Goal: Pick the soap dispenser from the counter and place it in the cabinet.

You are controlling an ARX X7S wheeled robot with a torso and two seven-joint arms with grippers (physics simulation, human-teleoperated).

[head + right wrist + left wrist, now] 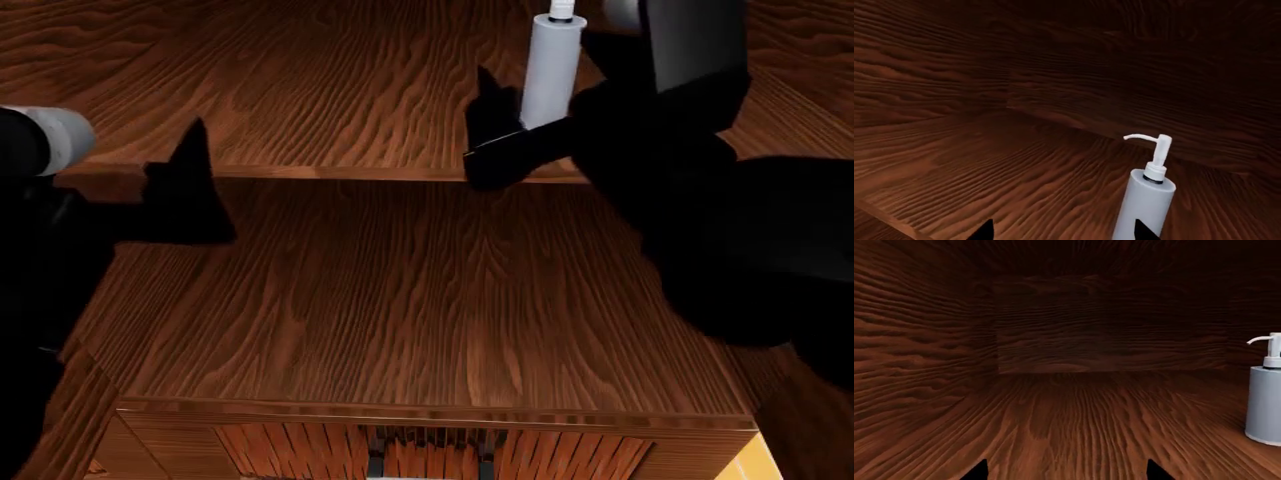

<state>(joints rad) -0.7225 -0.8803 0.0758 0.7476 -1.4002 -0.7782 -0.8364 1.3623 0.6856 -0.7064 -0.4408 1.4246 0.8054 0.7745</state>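
The soap dispenser (pixel 550 70), a slim pale grey-white cylinder with a white pump head and curved nozzle, stands upright on a shelf floor inside the dark reddish-brown wood-grain cabinet (pixel 400 300).

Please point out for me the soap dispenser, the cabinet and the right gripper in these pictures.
soap dispenser (pixel 1145 210): right wrist view, on the pale cylindrical body below the pump.
cabinet (pixel 400 300): head view, on the bare wooden surface in front of the shelf.
right gripper (pixel 514 125): head view, midway between the dark fingertips beside the bottle.
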